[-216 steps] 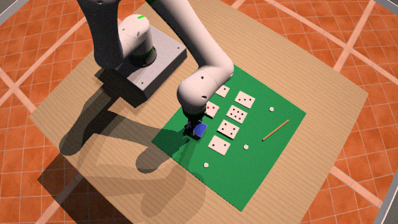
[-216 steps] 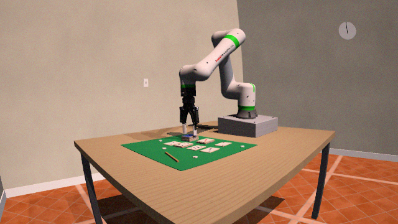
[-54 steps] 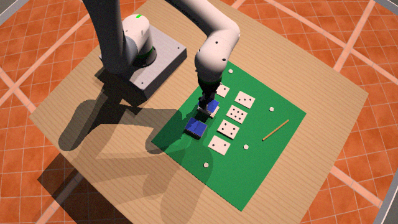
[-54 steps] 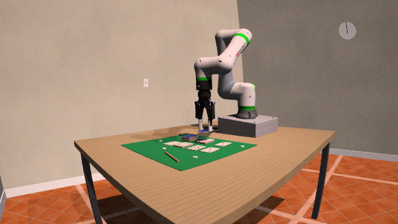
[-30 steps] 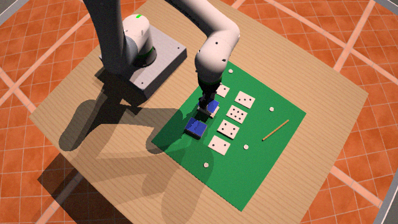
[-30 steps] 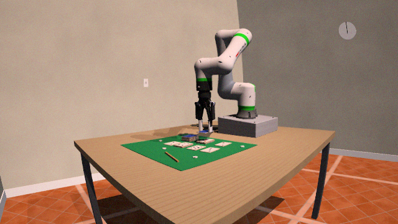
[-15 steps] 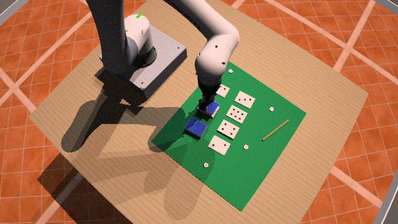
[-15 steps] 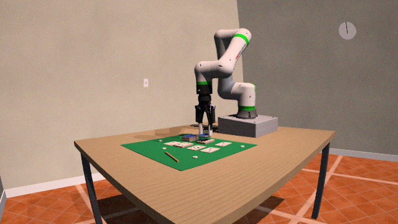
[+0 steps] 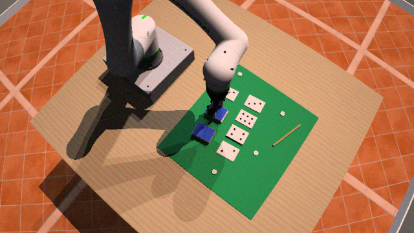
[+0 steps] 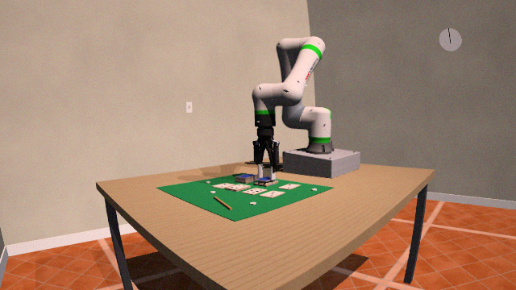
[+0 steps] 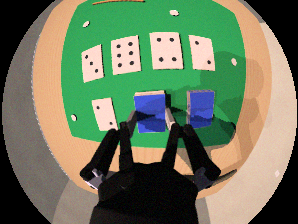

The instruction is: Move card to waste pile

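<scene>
Gripping the blue-backed card [image 9: 220, 114] low over the waste pile [image 11: 152, 123], beside the stock [image 9: 204, 133], the gripper [image 11: 150, 120] risked releasing it skewed, overhanging the green mat [image 9: 275, 168].

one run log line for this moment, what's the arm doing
phase: placing | gripper: shut on blue-backed plywood card | card: over tan waste pile, not yet released | blue-topped stock stack: alongside, apart
</scene>
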`<action>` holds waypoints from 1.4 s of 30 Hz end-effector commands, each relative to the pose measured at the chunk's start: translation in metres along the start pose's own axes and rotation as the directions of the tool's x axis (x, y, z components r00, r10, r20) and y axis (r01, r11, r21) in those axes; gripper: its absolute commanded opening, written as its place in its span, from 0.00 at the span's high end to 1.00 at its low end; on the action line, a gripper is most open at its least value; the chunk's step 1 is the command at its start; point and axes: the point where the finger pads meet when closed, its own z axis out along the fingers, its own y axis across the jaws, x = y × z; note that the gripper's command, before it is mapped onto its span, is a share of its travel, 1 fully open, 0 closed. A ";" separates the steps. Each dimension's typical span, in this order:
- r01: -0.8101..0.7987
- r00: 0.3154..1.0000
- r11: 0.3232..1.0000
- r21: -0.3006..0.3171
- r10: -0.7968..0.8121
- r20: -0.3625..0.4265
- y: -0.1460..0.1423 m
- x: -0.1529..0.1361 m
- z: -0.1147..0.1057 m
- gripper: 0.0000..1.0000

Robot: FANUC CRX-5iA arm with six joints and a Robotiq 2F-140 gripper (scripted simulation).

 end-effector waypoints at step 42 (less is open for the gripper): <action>0.000 1.000 1.000 0.000 0.000 0.000 0.000 0.000 0.010 0.57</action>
